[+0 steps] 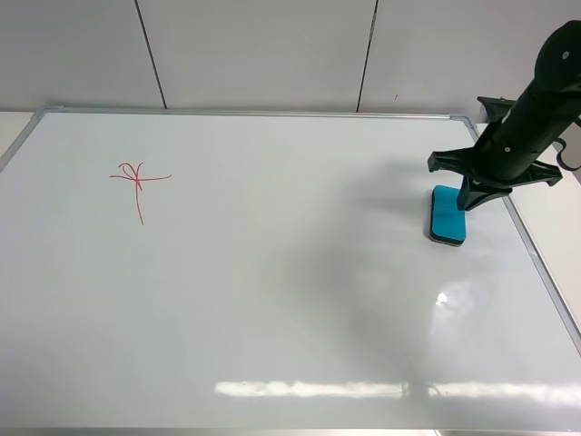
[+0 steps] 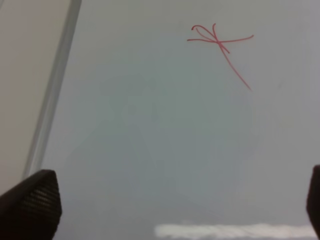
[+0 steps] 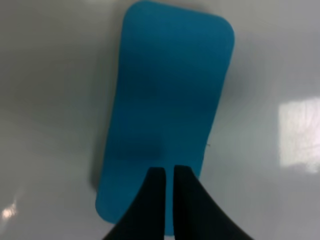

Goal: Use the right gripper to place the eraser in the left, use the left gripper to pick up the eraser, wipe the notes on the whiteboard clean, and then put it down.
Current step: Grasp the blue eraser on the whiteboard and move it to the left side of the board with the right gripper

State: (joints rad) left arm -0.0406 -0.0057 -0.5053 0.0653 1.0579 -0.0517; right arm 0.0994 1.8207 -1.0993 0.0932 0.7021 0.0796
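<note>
Teal, seemingly plastic eraser (image 1: 447,218); glossy whiteboard (image 1: 272,300).

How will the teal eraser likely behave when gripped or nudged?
The eraser looks like a rigid, flat block, so it should hold shape and not roll or tip. It lies flat on the glossy whiteboard, so a push would probably slide it. Its smooth rounded edges may slip in the right gripper.
</note>
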